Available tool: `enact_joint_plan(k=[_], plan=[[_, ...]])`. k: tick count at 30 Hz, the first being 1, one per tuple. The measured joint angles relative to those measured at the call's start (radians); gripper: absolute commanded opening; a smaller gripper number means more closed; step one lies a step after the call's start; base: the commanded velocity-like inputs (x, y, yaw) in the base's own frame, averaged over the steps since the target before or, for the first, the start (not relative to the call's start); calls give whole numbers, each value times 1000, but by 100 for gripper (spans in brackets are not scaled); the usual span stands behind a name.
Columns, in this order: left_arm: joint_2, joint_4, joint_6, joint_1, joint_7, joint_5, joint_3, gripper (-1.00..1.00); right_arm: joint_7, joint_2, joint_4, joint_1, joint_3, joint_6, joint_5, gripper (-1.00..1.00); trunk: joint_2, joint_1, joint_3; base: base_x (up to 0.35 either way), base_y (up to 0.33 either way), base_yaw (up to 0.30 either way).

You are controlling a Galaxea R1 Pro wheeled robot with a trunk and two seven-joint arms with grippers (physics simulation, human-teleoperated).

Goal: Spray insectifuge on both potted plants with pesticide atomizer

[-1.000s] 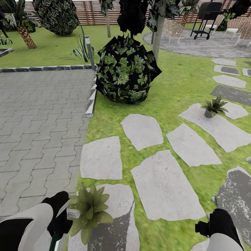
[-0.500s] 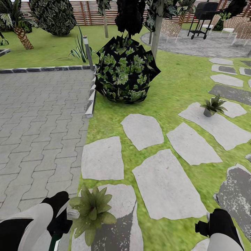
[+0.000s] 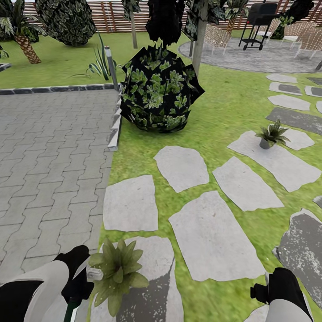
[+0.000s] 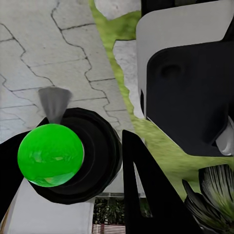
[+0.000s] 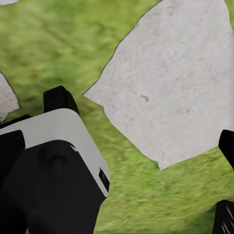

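Nearest to me, at the bottom left of the head view, my left gripper is closed around the pesticide atomizer. A strip of its green body shows below the black fingers, and its pale trigger head pokes out toward the first potted plant. In the left wrist view I look down on a bright green ball against the atomizer's round black end, with a black finger alongside it and leaf tips of the plant at the corner. That plant sits just right of the gripper, on the near end of a grey stepping stone that is partly in shade.

My right gripper sits at the bottom right. I can't tell how wide its claw stands. Its wrist view looks at lawn and a pale stone, with only dark finger tips at the edge.

Further out, more stepping stones fan across the grass. To the left is grey paving, edged by a kerb. The second potted plant stands mid-right on a large slab, well apart from the first, with open stones and grass between us.

Beyond that, a big dark round bush stands centre, with a slim post just to its left. At the far side are a tree trunk, a palm, a black grill on a paved patch, and the slatted wooden fence.
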Motion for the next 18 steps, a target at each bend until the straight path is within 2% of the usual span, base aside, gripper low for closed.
enact_joint_plan(k=[7,14,18], plan=[[0,0,0,0,0,0,0,-100,0,0,0,0,0,0,0,100,-42,23,-19,0,0,0],[0,2,0,2,1,-1,-1,-100,0,0,0,0,0,0,1,100,-42,23,-19,0,0,0],[0,3,0,45,1,-2,-2,-100,0,0,0,0,0,0,1,100,-42,23,-19,0,0,-13]])
